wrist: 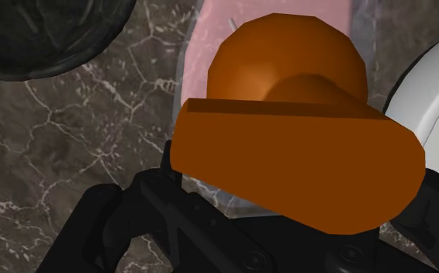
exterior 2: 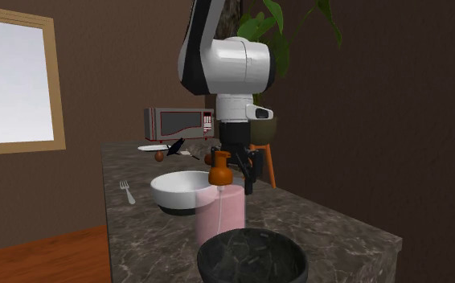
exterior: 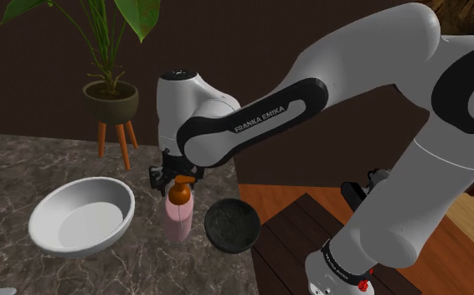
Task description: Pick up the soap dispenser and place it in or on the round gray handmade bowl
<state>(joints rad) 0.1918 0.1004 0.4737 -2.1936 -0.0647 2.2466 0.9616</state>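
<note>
The pink soap bottle with the orange pump top [exterior: 179, 216] stands straight up on the dark marble table [exterior: 26, 168]. The black gripper [exterior: 175, 180] hangs right on top of the bottle, with its jaws at the two sides of the pump top, but I cannot tell if they squeeze it or just sit loose around it. The dark grey rough round bowl [exterior: 233, 225] sits just beside the bottle, so I think the lift must go up and then a short way over.
</note>
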